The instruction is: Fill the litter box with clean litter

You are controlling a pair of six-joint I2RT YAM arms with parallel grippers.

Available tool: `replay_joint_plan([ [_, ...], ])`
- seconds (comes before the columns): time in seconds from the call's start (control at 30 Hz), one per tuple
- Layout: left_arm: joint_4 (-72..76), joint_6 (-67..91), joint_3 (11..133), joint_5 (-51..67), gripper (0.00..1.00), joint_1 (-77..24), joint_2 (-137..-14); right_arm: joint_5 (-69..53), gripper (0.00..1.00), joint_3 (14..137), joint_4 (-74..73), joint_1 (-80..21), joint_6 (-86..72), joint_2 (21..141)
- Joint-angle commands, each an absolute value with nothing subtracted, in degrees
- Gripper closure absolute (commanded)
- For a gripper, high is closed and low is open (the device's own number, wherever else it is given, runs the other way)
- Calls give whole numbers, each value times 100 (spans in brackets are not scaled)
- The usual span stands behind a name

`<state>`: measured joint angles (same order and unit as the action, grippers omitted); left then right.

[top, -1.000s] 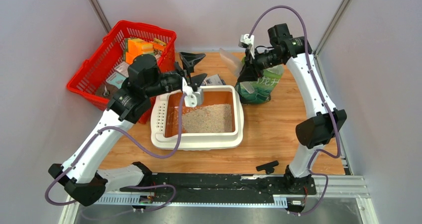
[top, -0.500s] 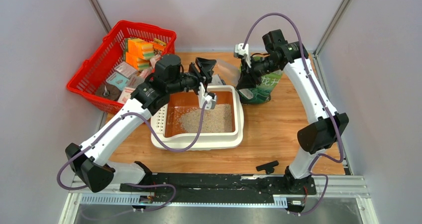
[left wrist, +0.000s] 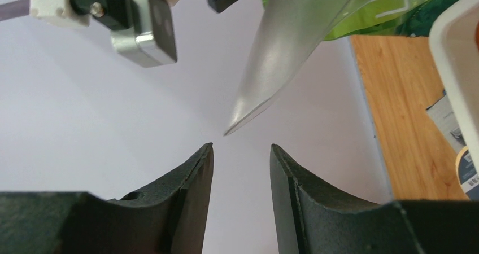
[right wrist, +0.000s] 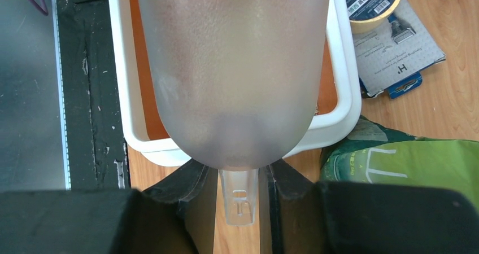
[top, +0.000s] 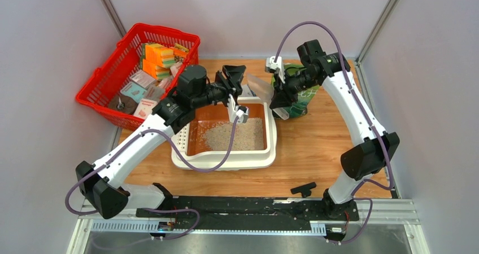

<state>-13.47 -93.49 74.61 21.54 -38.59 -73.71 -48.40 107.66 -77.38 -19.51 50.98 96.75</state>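
Observation:
The cream-white litter box (top: 226, 161) sits mid-table, its orange-brown floor partly covered by a patch of pale clean litter (top: 234, 135). My right gripper (top: 281, 93) is shut on the handle of a clear plastic scoop (top: 258, 86), held above the box's back right corner. In the right wrist view the scoop (right wrist: 237, 68) hangs over the box rim (right wrist: 121, 96), between my right gripper's (right wrist: 241, 166) fingers; I cannot tell its contents. My left gripper (top: 233, 76) is open and empty above the box's back edge, its fingers (left wrist: 195, 180) just short of the scoop tip (left wrist: 282, 51).
A dark green printed bag (top: 296, 96) stands right of the box, behind the scoop. A red plastic basket (top: 107, 79) with sponges and packets is at back left. A tape roll (right wrist: 375, 0) and booklet (right wrist: 401, 51) lie behind the box. A black clip (top: 304, 189) lies near the front.
My left arm shifted a little right over the box's back edge, toward the scoop. My right gripper carried the scoop a little toward the front.

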Motion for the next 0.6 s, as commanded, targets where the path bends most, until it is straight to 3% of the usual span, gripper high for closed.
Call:
replay_joint_plan([
  [0.0, -782, -9070, 7339, 1828, 50, -3885, -6945, -4843, 100, 10740, -9545, -2021, 4931, 9413],
  [0.1, -571, -9140, 6962, 2047, 44, -3902, -6655, -4545, 100, 10906, -9545, -2144, 4799, 9474],
  [0.23, -1589, -9808, 6768, 2811, 42, -3963, -6416, -4281, 100, 11345, -9545, -2337, 4536, 9685],
  [0.43, -1276, -9922, 6408, 2586, 43, -4245, -6416, -3736, 100, 11479, -9554, -2830, 4667, 9773],
  [0.57, -932, -9976, 6345, 2137, 50, -4394, -6574, -3595, 100, 11479, -9554, -2865, 4772, 9765],
])
